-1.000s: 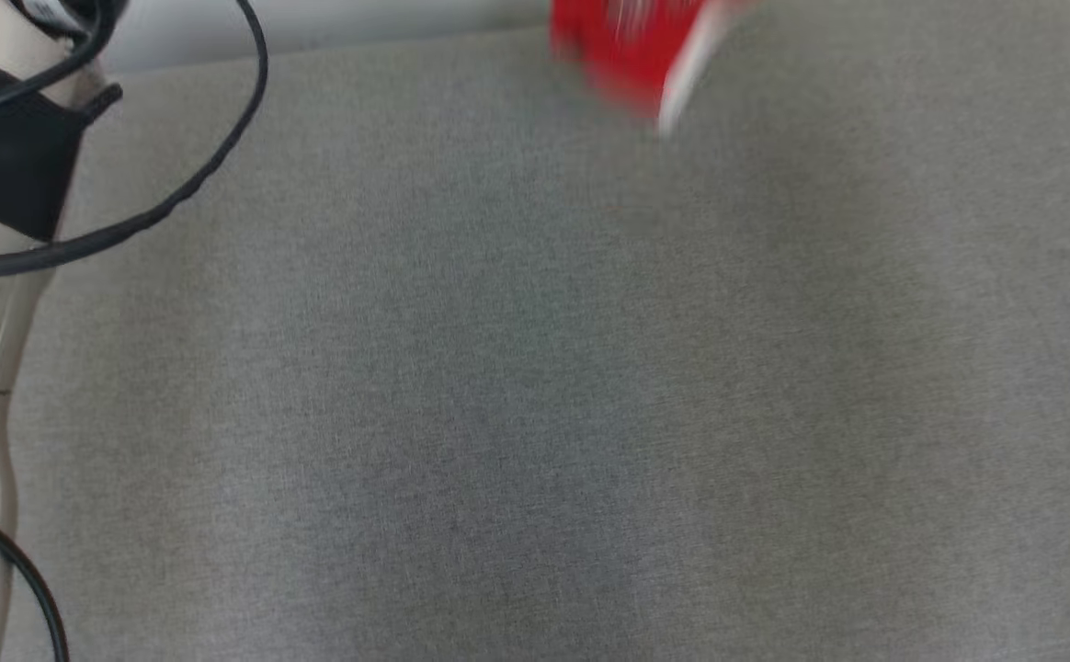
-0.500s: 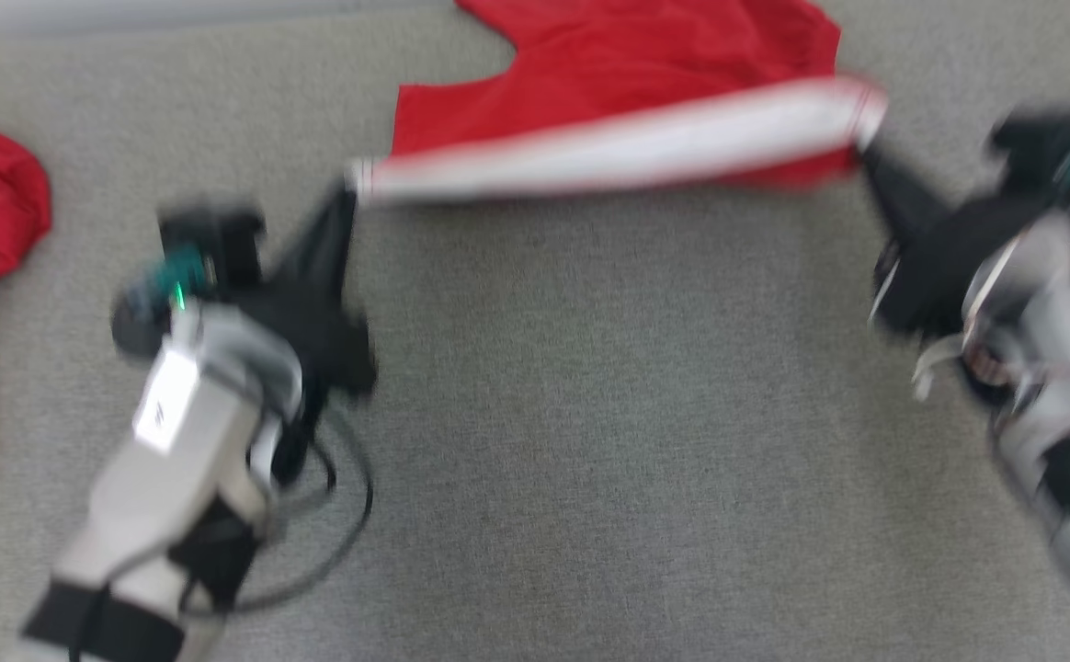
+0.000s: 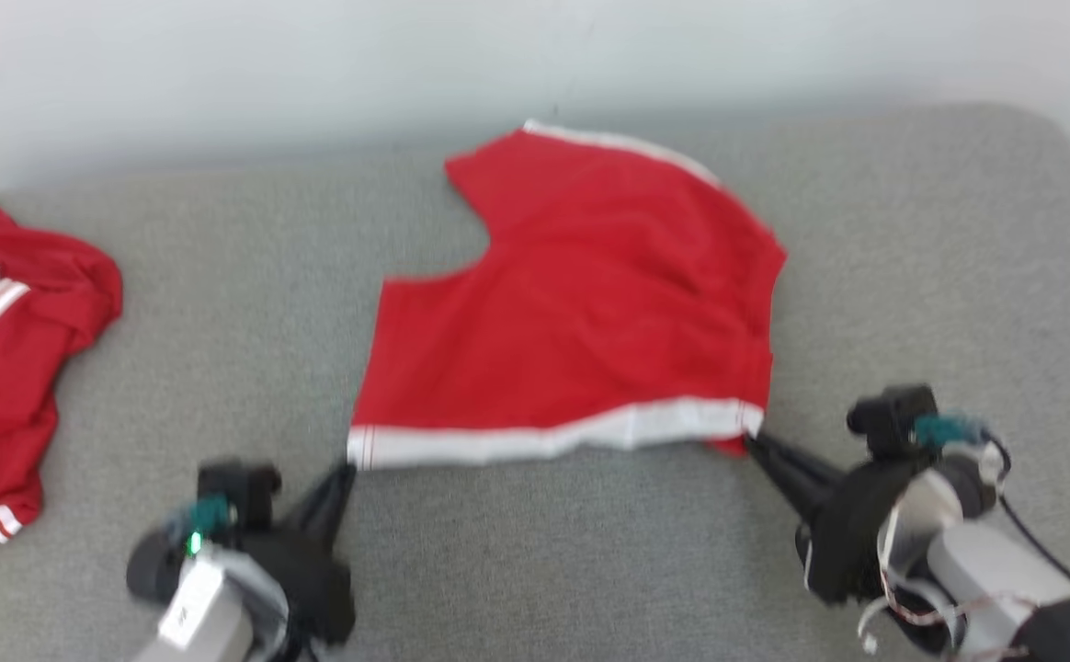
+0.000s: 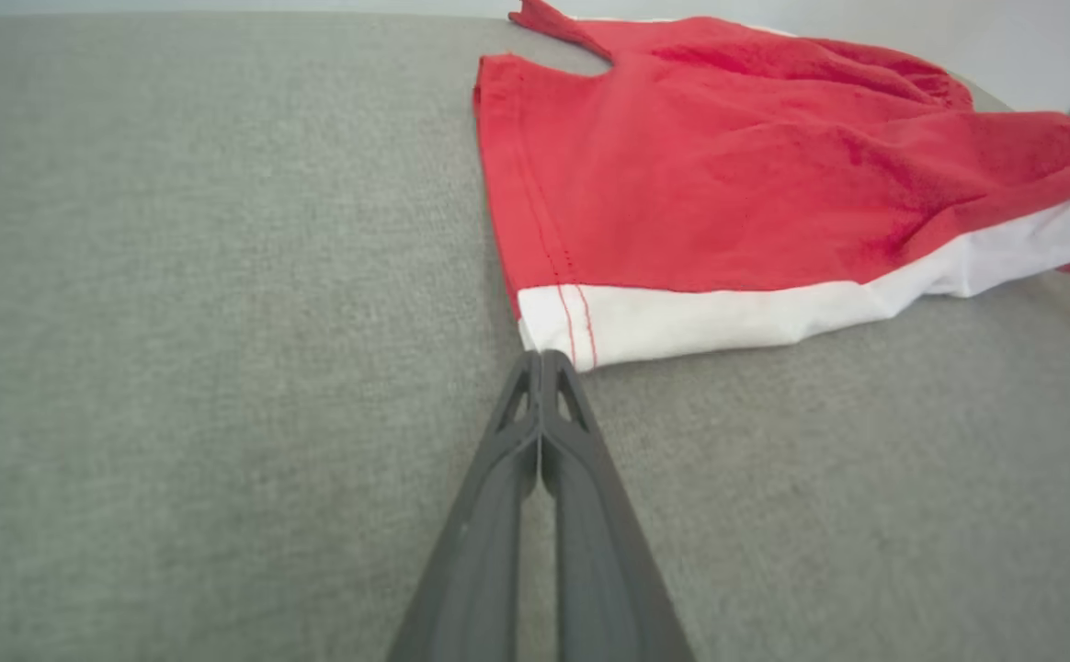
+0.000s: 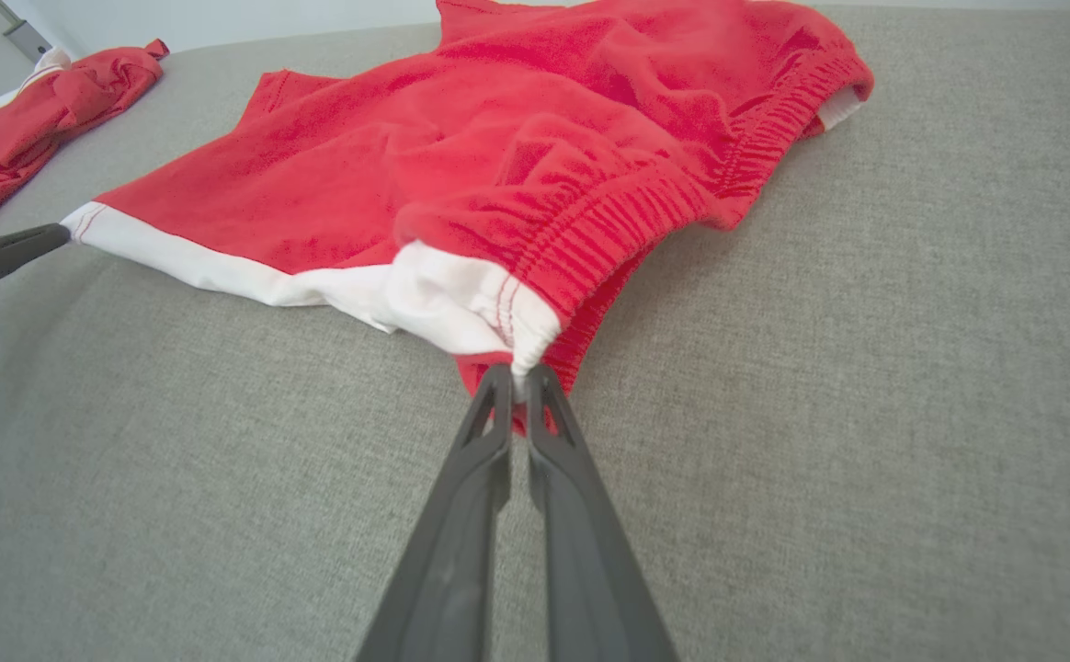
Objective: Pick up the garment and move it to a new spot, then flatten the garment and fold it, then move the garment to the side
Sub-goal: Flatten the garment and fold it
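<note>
Middle of the grey fabric surface (image 3: 535,570): red shorts (image 3: 581,303) lie spread out and mostly flat, between the two hands.
White band (image 3: 544,439): runs along the shorts' near edge, from one hand to the other.
Elastic waistband (image 5: 645,211): gathered along the shorts' right side, puckered near the right hand.
Right hand (image 5: 515,372): fingers all but together, pinching the right corner of the white band where it meets the waistband.
Left hand (image 4: 542,357): fingers pressed together, tips touching the left corner of the white band; whether any cloth is nipped between them cannot be told.
Second red-and-white garment (image 3: 11,313): crumpled at the surface's left edge, well apart from the shorts.
Pale wall (image 3: 314,64): behind the surface's far edge.
</note>
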You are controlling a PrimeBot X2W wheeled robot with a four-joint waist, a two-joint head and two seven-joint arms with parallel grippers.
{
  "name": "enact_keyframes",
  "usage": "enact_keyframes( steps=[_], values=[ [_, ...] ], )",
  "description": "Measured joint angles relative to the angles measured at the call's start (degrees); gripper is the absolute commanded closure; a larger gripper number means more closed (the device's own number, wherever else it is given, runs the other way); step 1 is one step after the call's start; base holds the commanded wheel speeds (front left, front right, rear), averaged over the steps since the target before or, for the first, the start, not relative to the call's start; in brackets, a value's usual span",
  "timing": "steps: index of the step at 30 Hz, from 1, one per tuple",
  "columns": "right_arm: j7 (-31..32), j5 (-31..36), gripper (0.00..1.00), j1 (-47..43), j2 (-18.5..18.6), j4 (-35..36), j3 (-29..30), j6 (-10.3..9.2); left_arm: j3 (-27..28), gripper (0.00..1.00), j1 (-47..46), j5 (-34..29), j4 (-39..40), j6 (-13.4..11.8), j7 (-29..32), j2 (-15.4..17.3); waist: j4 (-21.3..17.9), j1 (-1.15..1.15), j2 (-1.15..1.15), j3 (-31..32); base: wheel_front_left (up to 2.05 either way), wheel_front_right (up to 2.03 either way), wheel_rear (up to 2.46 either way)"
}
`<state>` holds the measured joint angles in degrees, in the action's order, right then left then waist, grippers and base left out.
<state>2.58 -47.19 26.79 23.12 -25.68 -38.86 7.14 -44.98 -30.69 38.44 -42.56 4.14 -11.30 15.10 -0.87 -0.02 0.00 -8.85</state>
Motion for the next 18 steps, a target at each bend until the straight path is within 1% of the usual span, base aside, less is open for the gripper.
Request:
enact_keyframes(
  steps=[4,7,13,18],
  values=[
    [0.4,-1.4,1.0,-3.4,1.8,0.3,-2.1,0.0,-0.9,1.0,4.8,0.2,0.3,0.8,0.7,2.0,-0.2,0.0,0.0,3.3,0.0,0.0,0.0],
    [0.6,-2.5,1.0,-5.3,3.8,1.6,-3.6,0.0,-1.5,1.0,8.4,1.8,1.2,1.0,1.3,3.6,-0.4,0.0,-0.01,5.8,0.0,0.0,0.0],
    [1.5,-4.8,1.0,-10.2,7.0,3.5,-5.7,0.03,-2.1,1.0,14.8,3.0,4.9,1.4,2.3,3.9,-0.5,0.0,-0.01,10.0,0.0,0.0,0.0],
    [3.0,-6.3,1.0,-11.3,7.9,4.7,-7.3,0.1,-2.0,1.0,17.0,4.2,6.4,1.4,3.3,5.8,-0.7,0.0,-0.01,12.0,0.0,0.0,0.0]
  ],
)
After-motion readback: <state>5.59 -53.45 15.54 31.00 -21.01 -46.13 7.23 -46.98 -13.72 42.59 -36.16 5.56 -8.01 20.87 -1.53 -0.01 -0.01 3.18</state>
